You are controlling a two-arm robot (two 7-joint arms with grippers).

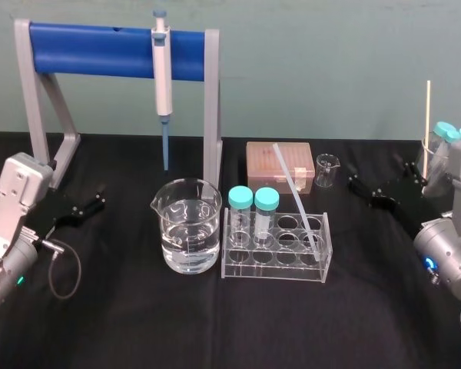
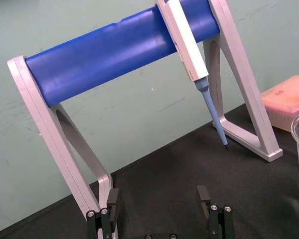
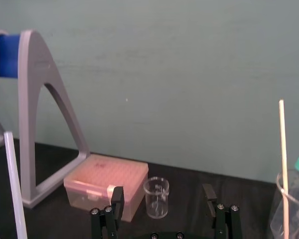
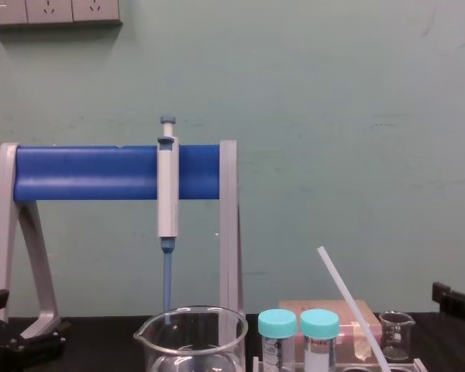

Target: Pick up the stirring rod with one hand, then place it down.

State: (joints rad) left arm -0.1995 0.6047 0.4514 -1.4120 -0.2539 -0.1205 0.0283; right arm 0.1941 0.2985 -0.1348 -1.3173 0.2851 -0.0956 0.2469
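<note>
At the rack's right end, the rod stands in a hole and leans back and to the left, its top over the pink box behind the rack. Treat it as light, stiff, smooth and probably brittle. Take it on the bare stretch above the rack with a gentle pinch, and lift along its lean so the foot doesn't lever against the rack.

Your right gripper sits to the right of the rack, fingers spread and holding nothing. The left gripper is well to the rack's left, also spread and empty.

The head view tells you which hole the foot sits in. The chest view, from low in front, shows how far the rod's top rises above the capped tubes in the rack. The right wrist view shows a tan stick well right of the rack; don't mistake it for the rod.
</note>
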